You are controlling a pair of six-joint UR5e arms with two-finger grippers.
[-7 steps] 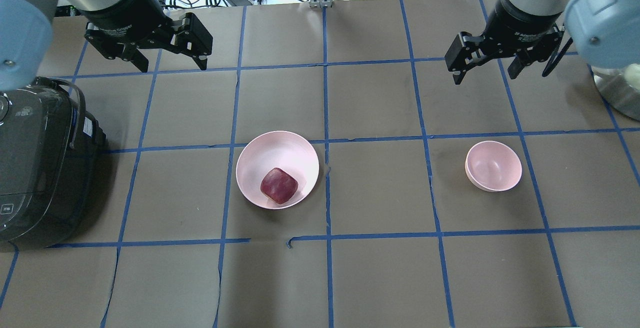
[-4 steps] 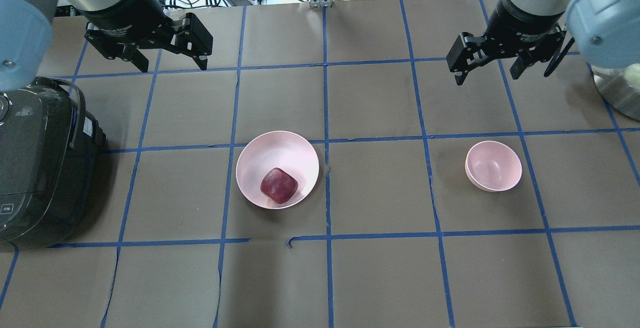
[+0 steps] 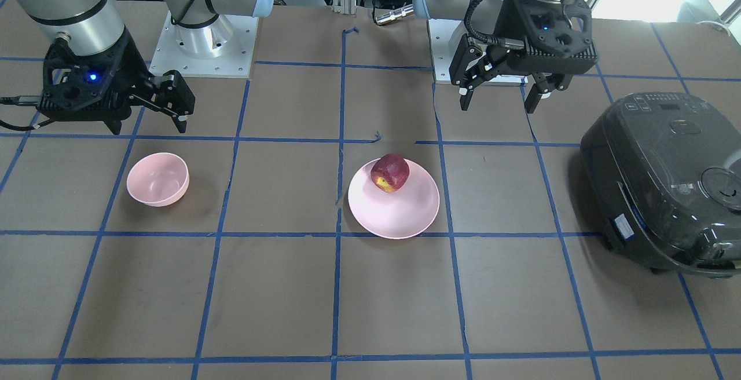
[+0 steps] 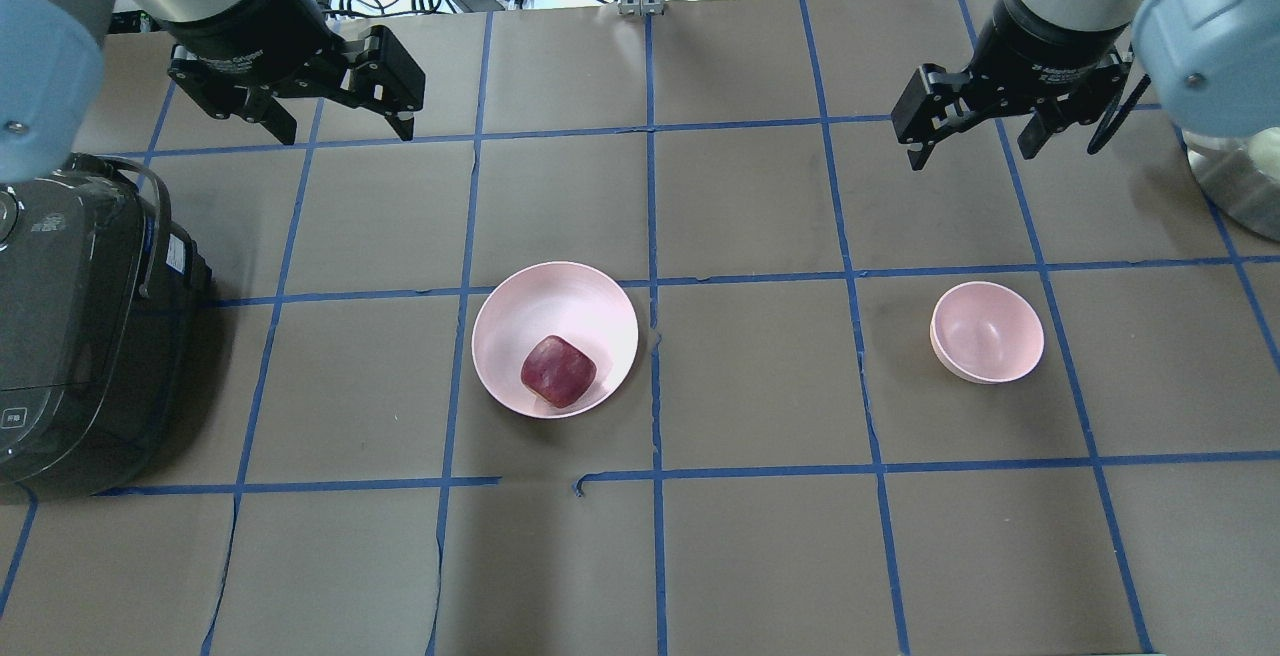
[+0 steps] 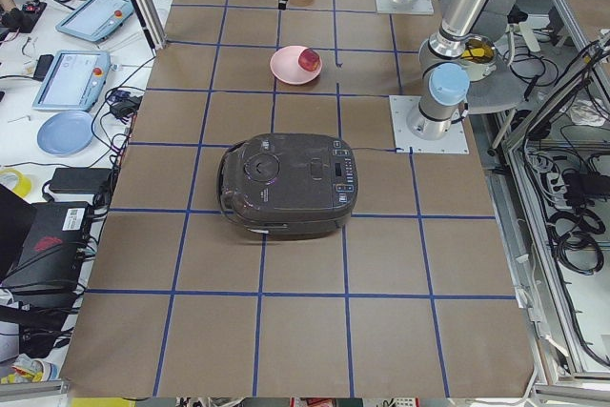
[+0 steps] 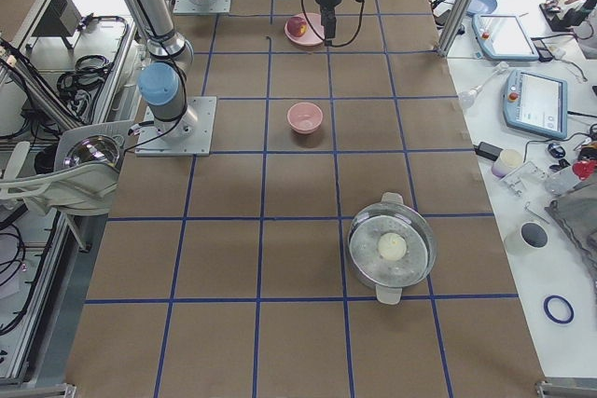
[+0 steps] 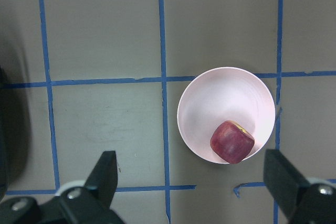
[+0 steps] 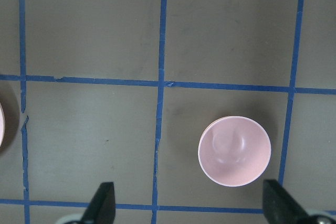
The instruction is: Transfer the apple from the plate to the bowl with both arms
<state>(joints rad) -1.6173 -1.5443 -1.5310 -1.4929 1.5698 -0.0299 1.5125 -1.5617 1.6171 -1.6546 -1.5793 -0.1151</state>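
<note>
- The left tool and right tool are held wide open, empty.
- The apple, off-centre on the plate, is best straddled squarely from above.

Brown table — bearing plate, bowl, cooker, pot.

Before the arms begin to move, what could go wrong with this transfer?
1. The apple lies off-centre on the plate, near its rim. A nudge from the open left gripper could roll it off.
2. The bowl is much narrower than the plate. An off-centre release by the left gripper may miss or tip it.
3. The dark cooker stands on the left arm's side, so a wide swing could strike it.
</note>
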